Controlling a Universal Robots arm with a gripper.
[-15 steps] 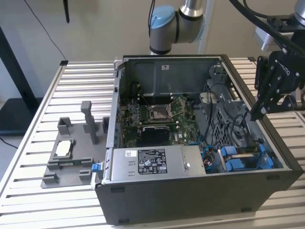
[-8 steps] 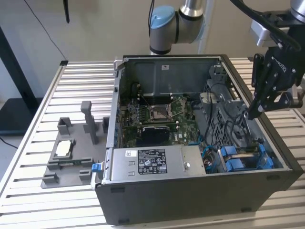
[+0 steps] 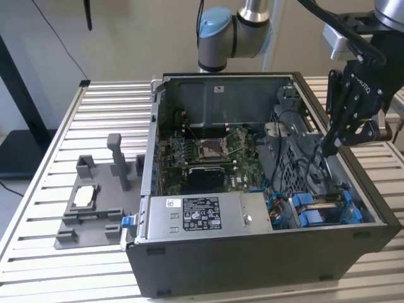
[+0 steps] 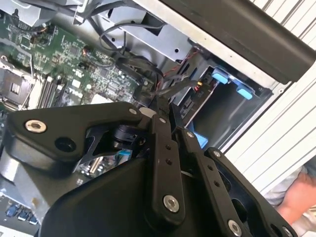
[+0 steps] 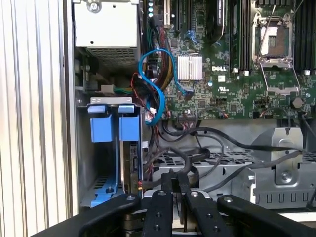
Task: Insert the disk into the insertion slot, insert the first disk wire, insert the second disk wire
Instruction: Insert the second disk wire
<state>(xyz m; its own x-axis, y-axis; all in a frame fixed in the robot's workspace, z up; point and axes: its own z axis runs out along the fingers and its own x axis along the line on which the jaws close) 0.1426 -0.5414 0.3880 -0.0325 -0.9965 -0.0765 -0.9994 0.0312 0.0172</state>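
Observation:
The disk stands on edge in the insertion slot, its blue carrier end beside a second blue carrier. In the exterior view the blue carriers sit in the case's near corner at the view's right. My gripper hangs just beside the disk among black wires. Its fingers are pressed together on a thin black disk wire that runs toward the disk's edge. In the exterior view the gripper reaches down into the case above the bay.
The green motherboard fills the case middle, with a power supply along the near wall. A blue cable loop hangs by the bay. A grey fixture holding a small chip lies at the exterior view's left. A person's hand is outside the case.

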